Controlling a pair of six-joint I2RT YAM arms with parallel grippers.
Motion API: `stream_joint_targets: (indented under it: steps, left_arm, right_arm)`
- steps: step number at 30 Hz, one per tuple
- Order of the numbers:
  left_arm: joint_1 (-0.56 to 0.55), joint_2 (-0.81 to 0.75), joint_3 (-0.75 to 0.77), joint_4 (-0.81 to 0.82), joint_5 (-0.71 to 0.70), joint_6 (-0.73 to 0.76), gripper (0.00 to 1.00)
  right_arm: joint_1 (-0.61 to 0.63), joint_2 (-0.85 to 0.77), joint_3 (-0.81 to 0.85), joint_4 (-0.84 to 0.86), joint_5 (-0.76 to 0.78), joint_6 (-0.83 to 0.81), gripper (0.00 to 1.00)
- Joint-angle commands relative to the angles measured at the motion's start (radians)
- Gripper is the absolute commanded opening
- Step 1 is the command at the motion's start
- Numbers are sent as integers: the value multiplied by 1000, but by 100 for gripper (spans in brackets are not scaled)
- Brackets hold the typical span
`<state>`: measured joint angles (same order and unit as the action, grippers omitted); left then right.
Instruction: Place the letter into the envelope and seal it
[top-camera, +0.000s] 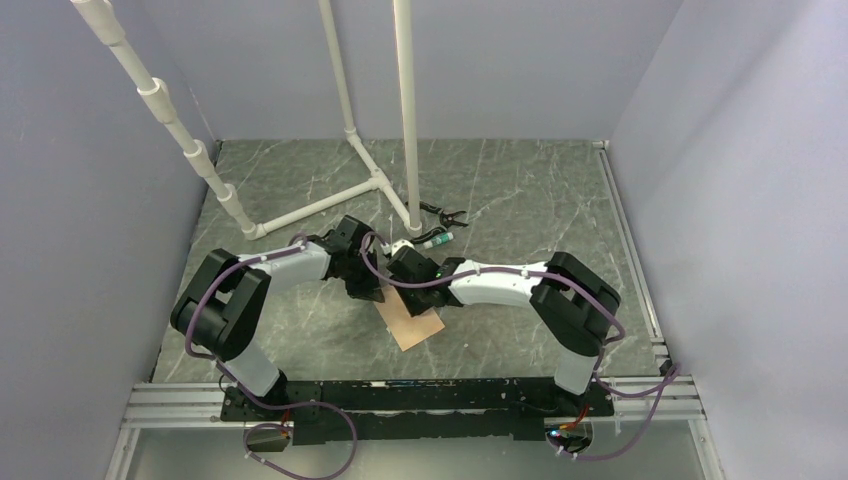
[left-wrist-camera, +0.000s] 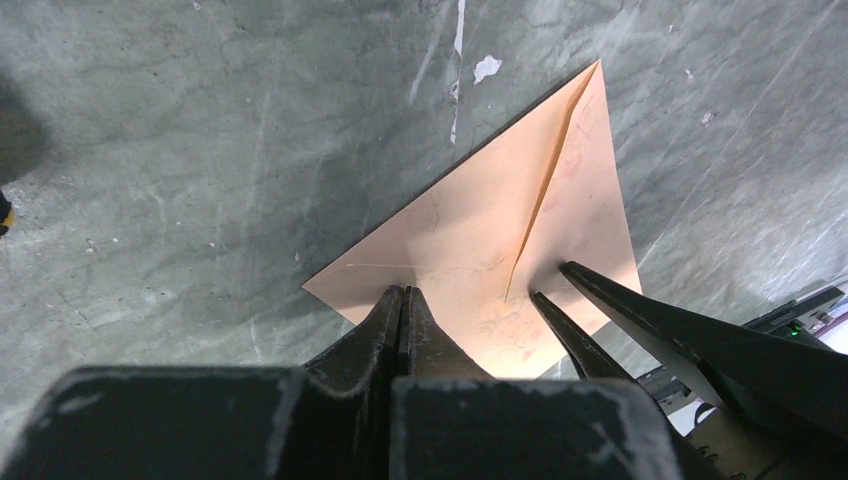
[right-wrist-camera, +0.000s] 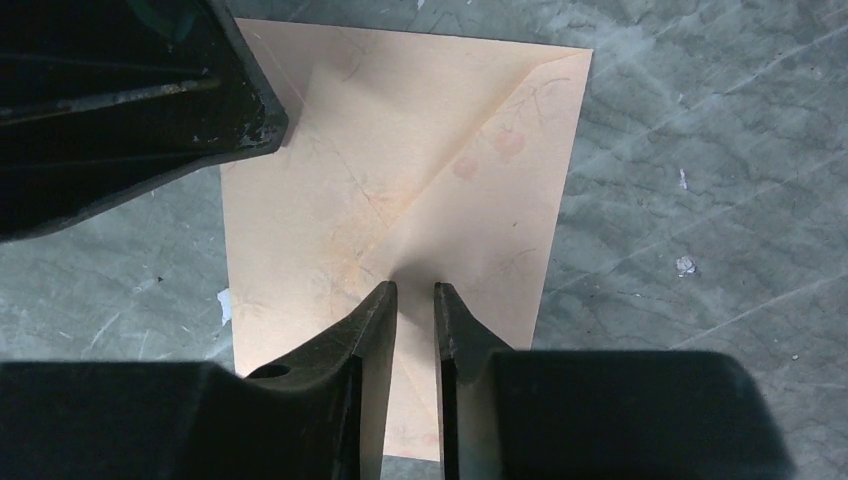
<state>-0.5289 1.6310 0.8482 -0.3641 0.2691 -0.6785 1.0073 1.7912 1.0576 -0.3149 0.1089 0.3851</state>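
Seen from above, the envelope (top-camera: 415, 325) lies flat on the table (top-camera: 520, 200) just below frame centre; in the left wrist view the left gripper (left-wrist-camera: 403, 292) is clenched, tips on the envelope's lower edge; in the right wrist view the right gripper (right-wrist-camera: 410, 290) stands slightly parted, grasping nothing, over the folded flap.

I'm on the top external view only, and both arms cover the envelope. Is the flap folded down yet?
Observer: Yes. On the right wrist view the flap lies flat on the envelope body.
Operator: Are the tools gripping it?
Observer: No. The left tool is shut, tips down on the envelope.
Operator: And the right?
Observer: The right tool sits by the flap's tip, fingers slightly apart.
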Motion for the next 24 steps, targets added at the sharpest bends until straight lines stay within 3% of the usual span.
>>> stream_joint_targets:
  steps: [1, 16, 24]
  left_arm:
    - [-2, 2, -34, -1, 26, -24, 3]
    - [8, -8, -76, 15, 38, -48, 2]
    - [44, -16, -123, 49, 76, -68, 2]
  right_arm:
    - [13, 54, -46, 101, -38, -6, 25]
    - [64, 200, 47, -96, 81, 30, 28]
    - [67, 245, 41, -128, 30, 77, 26]
